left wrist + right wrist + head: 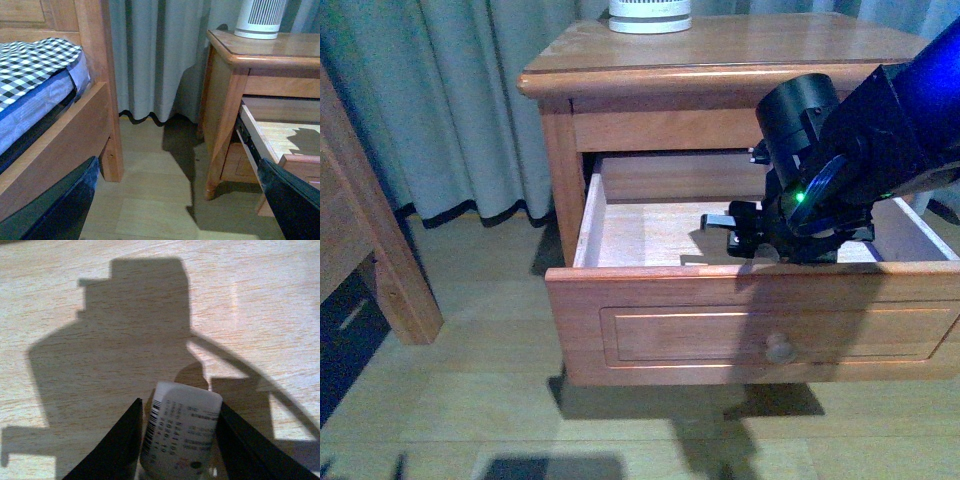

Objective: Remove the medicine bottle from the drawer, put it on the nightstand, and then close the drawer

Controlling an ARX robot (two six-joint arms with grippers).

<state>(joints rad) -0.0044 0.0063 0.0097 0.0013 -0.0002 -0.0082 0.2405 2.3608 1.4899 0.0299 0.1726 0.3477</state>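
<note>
The right gripper (180,407) is clamping the medicine bottle (181,437) between both fingers inside the open drawer (750,335) (a side grip probably suits lifting it up to the nightstand (720,50)). The left gripper (177,165) is hanging spread wide, out of the way.

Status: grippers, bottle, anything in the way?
Left gripper open, near bed. Right gripper shut on bottle in open drawer. No obstruction seen.

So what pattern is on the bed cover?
Black-and-white checks cover the bed cover; the left wrist view shows it best.
</note>
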